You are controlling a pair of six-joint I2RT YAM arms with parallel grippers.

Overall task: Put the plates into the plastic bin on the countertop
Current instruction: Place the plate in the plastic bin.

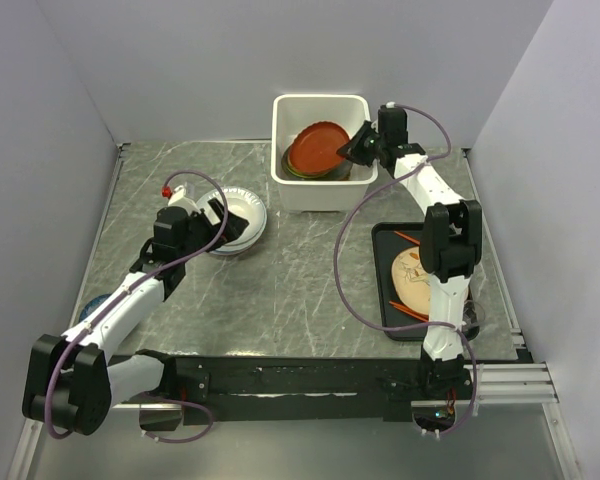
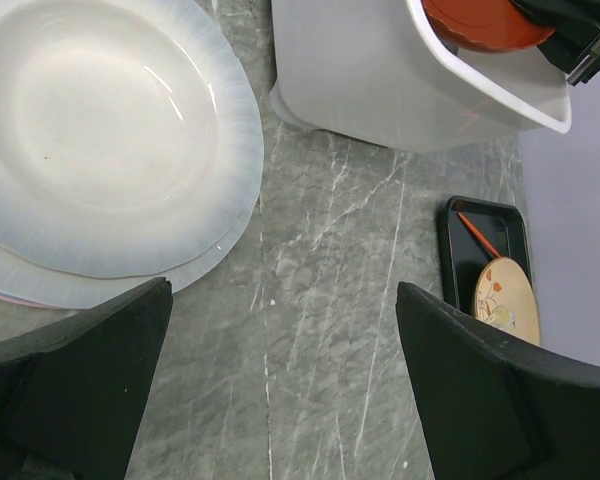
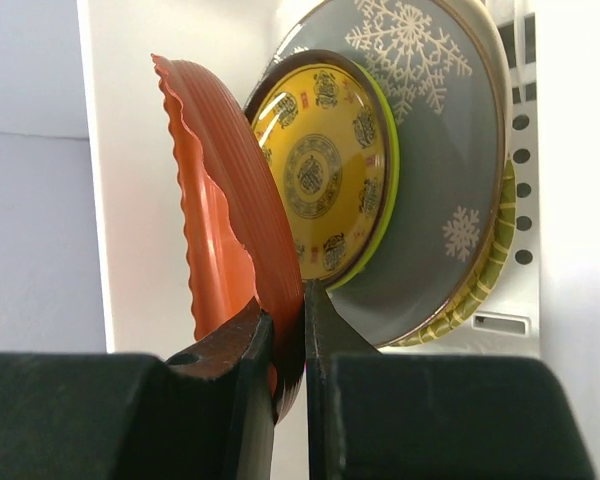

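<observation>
Red-brown plate [image 3: 230, 200] pinched at rim by right tool [image 3: 288, 380], tilted inside plastic bin [image 1: 320, 190] | lower flat onto stacked plates [image 3: 430, 150] before releasing | left tool [image 2: 283, 292] wide open near white plates [image 2: 110, 140]

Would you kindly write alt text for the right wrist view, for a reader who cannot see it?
The right claw grips the rim of a red-brown scalloped plate, held on edge inside the white plastic bin. Behind it lie a yellow patterned plate and a grey snowflake plate.
</observation>
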